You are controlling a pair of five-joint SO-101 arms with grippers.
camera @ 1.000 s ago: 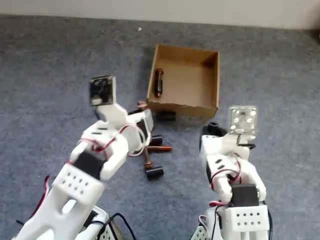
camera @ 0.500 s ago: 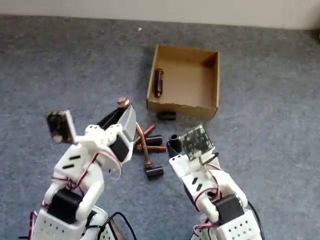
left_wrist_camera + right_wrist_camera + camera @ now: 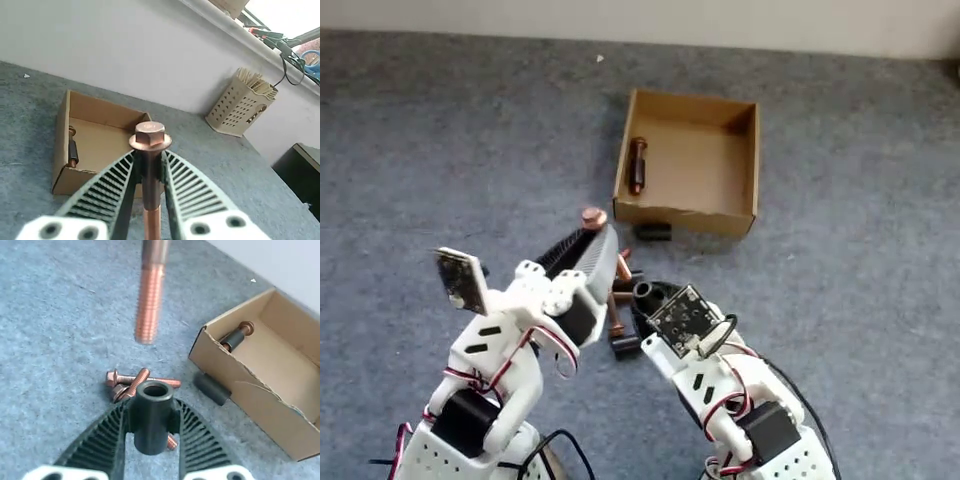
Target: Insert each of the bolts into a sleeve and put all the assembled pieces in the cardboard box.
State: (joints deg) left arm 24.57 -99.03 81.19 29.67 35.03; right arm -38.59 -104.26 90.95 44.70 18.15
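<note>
The right arm has swung inward since a second ago, bringing both arms' loads close together. Now the left gripper (image 3: 148,159) pinches a copper bolt (image 3: 149,136) just below its head, head up and threaded end hanging down. At the same time the right gripper (image 3: 151,409) clamps a black sleeve (image 3: 151,430), open end up, near the bolt's lower end and apart from it. Loose bolts (image 3: 131,382) lie on the grey carpet (image 3: 440,130) beneath. Farther off sits the cardboard box (image 3: 685,215), with one assembled piece (image 3: 637,165) along its left wall and a spare sleeve (image 3: 653,231) just outside its near wall
</note>
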